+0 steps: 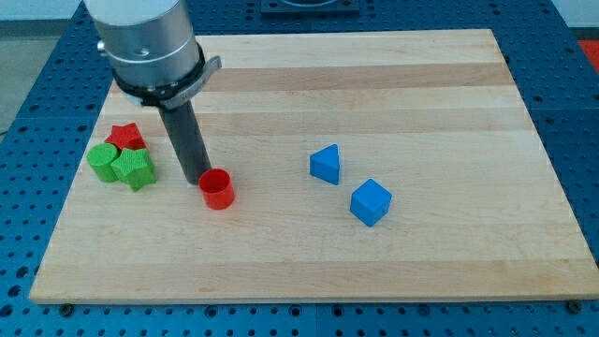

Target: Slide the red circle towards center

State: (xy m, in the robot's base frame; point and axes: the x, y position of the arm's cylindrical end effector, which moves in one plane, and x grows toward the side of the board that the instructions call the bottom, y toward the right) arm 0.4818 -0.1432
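The red circle (216, 188), a short red cylinder, stands on the wooden board (374, 103) left of the middle, toward the view's bottom. My tip (197, 180) is at the end of the dark rod, right against the red circle's upper left side. The board's centre lies to the red circle's right and a little toward the view's top.
A red star (125, 137) and two green blocks (133, 168) (101, 158) sit clustered at the view's left, left of the rod. A blue triangle (326, 164) and a blue cube (371, 202) lie right of the middle.
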